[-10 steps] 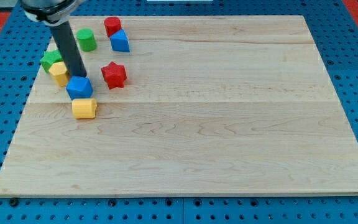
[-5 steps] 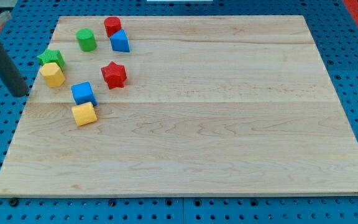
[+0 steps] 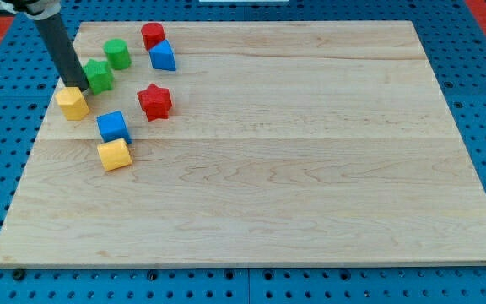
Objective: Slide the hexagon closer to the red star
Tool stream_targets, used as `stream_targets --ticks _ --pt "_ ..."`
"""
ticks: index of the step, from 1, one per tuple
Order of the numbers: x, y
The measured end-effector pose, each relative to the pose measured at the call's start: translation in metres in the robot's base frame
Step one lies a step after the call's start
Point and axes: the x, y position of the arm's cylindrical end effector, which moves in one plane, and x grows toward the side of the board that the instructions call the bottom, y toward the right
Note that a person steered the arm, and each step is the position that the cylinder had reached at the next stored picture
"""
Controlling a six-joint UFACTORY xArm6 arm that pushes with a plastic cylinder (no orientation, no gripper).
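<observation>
Pushing from this spot looks risky to me. In the camera view, my tip (image 3: 76, 85) sits at the upper edge of the yellow hexagon (image 3: 72, 103), which lies just below it on the surface (image 3: 310, 186), while the green star (image 3: 99, 75) sits just to the tip's right, touching or nearly so. There is no gripper on this rig, only the rod, so nothing is held.

The red star (image 3: 153, 100) lies well off to the tip's right and slightly lower. A downward push from here would, I judge, drive the hexagon away from the star instead of toward it. Sweeping right would catch the green star instead. The blue block (image 3: 112, 127) and the second yellow block (image 3: 114, 154), lower right of the tip, could get shoved if the hexagon's path bends downward.
</observation>
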Motion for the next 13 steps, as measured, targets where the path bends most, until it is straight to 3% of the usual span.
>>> stream_targets --ticks 2,3,5,8,10,11,13 --pt "-0.011 -0.033" --pt "-0.035 -0.007" --pt "-0.019 0.005" --pt "0.006 -0.061" --pt "0.028 -0.027" --pt "0.057 -0.039" --pt "0.042 -0.001"
